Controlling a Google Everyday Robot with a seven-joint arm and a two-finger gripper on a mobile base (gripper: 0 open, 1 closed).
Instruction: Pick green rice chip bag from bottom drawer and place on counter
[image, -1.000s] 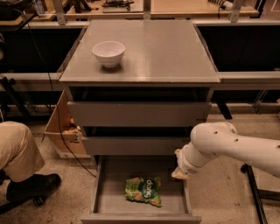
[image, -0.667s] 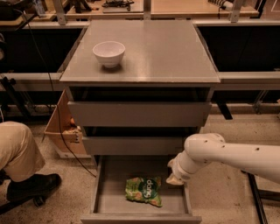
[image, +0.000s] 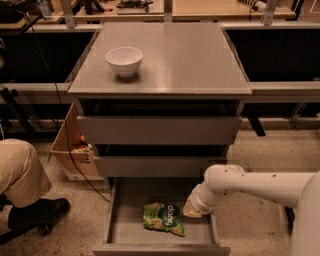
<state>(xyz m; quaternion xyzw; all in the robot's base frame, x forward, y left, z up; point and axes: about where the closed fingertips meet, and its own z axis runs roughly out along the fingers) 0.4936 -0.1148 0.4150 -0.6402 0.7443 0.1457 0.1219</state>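
The tool (image: 192, 210) low inside the open bottom drawer (image: 131, 210), just beside the green rice chip bag (image: 164, 218).

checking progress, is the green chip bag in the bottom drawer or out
In the drawer. The green rice chip bag lies on the floor of the open bottom drawer; the gripper hangs close beside it.

A speckled beige floor (image: 265, 150) surrounds the grey cabinet (image: 160, 131) under dim, warm light. Behind it stands a tan wooden workbench (image: 215, 9) with dark space beneath, crossed by a pale horizontal rail (image: 285, 91). A cardboard box (image: 65, 152) sits at the cabinet's left. 1 trousered leg (image: 17, 170) and 1 black shoe (image: 37, 212) show at the left edge. The gripper (image: 192, 210) is low in the bottom drawer (image: 132, 197), at its right side.
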